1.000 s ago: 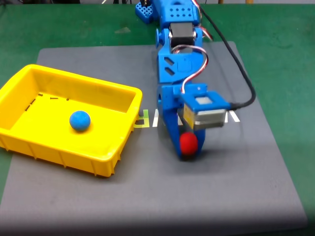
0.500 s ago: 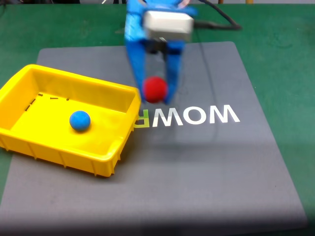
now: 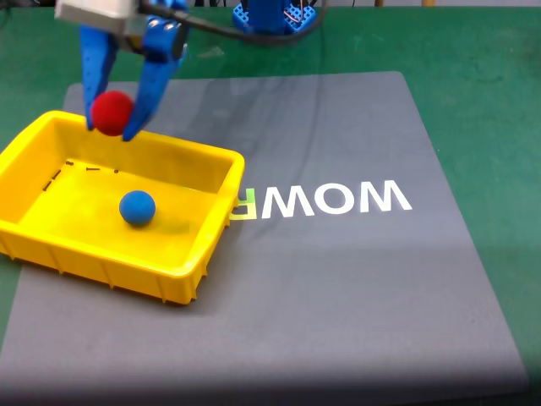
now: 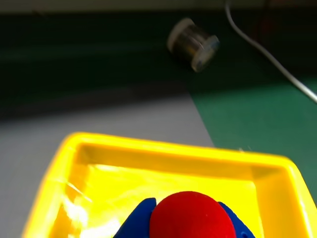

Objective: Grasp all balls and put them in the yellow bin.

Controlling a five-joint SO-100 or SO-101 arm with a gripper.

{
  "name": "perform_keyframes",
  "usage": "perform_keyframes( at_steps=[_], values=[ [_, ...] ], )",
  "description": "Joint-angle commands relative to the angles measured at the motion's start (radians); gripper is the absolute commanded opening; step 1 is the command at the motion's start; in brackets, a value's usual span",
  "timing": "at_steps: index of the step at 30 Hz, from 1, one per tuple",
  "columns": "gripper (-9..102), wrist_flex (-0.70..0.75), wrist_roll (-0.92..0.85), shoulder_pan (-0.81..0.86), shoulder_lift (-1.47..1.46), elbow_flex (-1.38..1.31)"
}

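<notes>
The gripper [image 3: 111, 128] carries the red ball [image 3: 111, 112] clamped between its two blue fingers [image 3: 150, 97], one pressing on each side at the ball's widest part, and it hangs above the far rim of the yellow bin [image 3: 188, 272]. In the wrist view the red ball [image 4: 192, 216] sits between the blue finger tips with the yellow bin [image 4: 168, 148] spread out just beneath and ahead of them. The blue ball [image 3: 137, 208] lies on the bin floor, below the fingers and toward the near side, well clear of them. Both balls look small, matte and round, so I judge them light and probably a little soft; their smooth curve means a pinch off the middle could squirt one out, so the hold belongs across the full diameter, as it is here. The grey mat [image 3: 355, 288] on the green worktop [image 3: 490, 76] lies off to the fingers' right in the fixed view.
</notes>
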Motion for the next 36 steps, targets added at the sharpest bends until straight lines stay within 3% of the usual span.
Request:
perform_keyframes(
  at_steps=[1,6,9,11,36],
  values=[
    [0,-0.009,-0.003,0.028,0.067,-0.009],
    [4,-0.029,0.012,0.034,0.060,-0.006],
    [36,-0.029,0.020,0.032,0.058,-0.006],
    [45,-0.029,0.025,0.031,0.058,-0.006],
    [49,0.009,0.084,-0.015,0.161,-0.003]
  ],
)
